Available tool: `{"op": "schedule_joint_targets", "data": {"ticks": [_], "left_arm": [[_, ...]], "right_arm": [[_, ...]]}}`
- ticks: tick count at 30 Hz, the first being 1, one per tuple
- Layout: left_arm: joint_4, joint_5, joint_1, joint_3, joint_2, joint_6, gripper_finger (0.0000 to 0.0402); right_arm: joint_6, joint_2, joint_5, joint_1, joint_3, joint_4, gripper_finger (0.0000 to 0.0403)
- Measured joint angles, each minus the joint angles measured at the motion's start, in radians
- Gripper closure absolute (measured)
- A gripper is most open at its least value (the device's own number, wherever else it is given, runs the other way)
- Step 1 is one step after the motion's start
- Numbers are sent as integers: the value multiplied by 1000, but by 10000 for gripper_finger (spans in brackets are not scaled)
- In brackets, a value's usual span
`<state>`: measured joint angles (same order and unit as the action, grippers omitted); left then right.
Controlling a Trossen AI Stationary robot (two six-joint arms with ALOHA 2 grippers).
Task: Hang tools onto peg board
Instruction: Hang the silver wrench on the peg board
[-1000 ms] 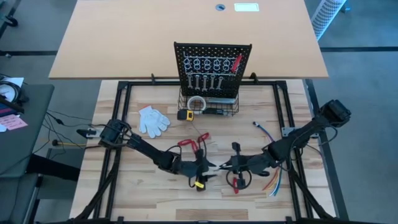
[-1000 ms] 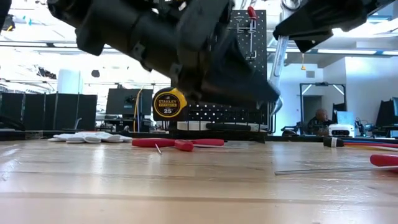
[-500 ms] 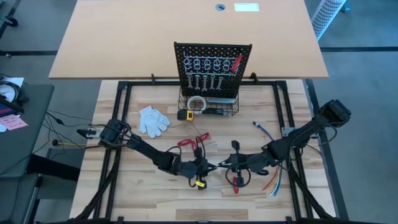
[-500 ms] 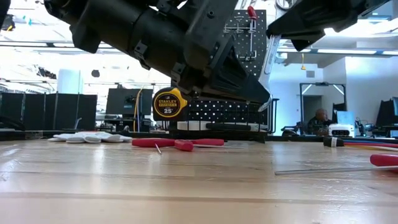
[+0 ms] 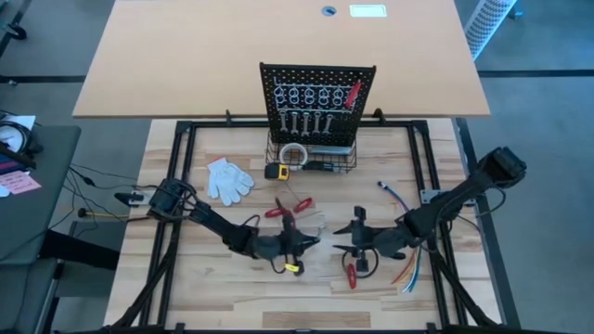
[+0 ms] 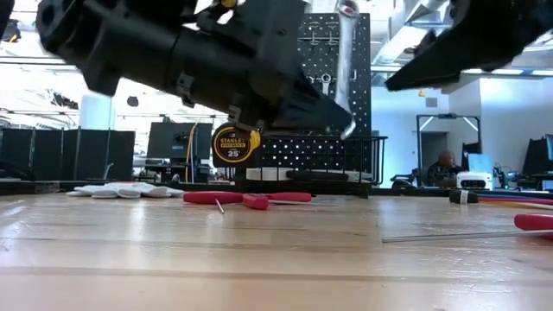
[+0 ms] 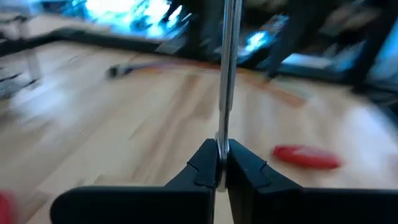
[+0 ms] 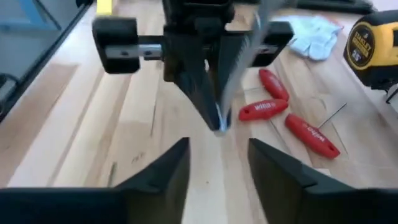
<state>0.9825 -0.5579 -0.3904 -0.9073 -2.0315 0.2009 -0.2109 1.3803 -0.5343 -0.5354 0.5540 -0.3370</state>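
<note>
Now the two grippers stand apart; a second ago they met over the middle of the table, and the silver wrench (image 6: 346,65) was at the right arm's side. The left gripper (image 5: 311,239) has closed and pinches the wrench by its lower end; in the left wrist view the two fingers (image 7: 205,165) press together on the thin shaft, which rises straight up from them. The right gripper (image 5: 339,234) has let go and drawn back a little, and its fingers (image 8: 165,168) are spread with nothing between them.

The peg board (image 5: 317,102) stands well apart, at the far side of the table, with several wrenches and one red-handled tool on it. On the table lie red-handled tools (image 8: 273,99), a white glove (image 5: 227,179) and a yellow tape measure (image 6: 235,144).

In the low view the left arm covers much of the peg board. The left wrist view is blurred, so the wrench's upper end is not clear there.
</note>
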Motion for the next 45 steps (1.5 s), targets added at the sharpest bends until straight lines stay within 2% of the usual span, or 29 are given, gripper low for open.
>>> {"op": "schedule_joint_targets", "data": {"ticks": [3,6,10,13,21,30,33,36,40,45], "left_arm": [[192,93,0,64,0,-45,394],[295,167,0,97,0,-69,394],[279,188,0,78,0,-84,394],[254,188,0,61,0,-91,394],[254,188,-2,53,0,-109,390],[234,185,-2,53,0,-90,376],[216,175,-2,53,0,-72,359],[174,170,-2,57,1,-77,338],[118,135,-2,60,1,-51,316],[99,118,-2,60,1,-39,308]], "right_arm": [[52,44,31,23,-96,-302,182],[98,107,108,40,-138,-558,175],[135,214,137,47,-127,-776,185],[141,292,137,47,-88,-845,198],[144,394,139,47,-5,-847,245],[137,395,138,55,-2,-835,381],[138,386,138,55,-2,-817,388],[138,319,134,55,-3,-746,383],[141,148,58,60,-3,-537,390],[121,-105,22,165,-2,-260,390]]}}
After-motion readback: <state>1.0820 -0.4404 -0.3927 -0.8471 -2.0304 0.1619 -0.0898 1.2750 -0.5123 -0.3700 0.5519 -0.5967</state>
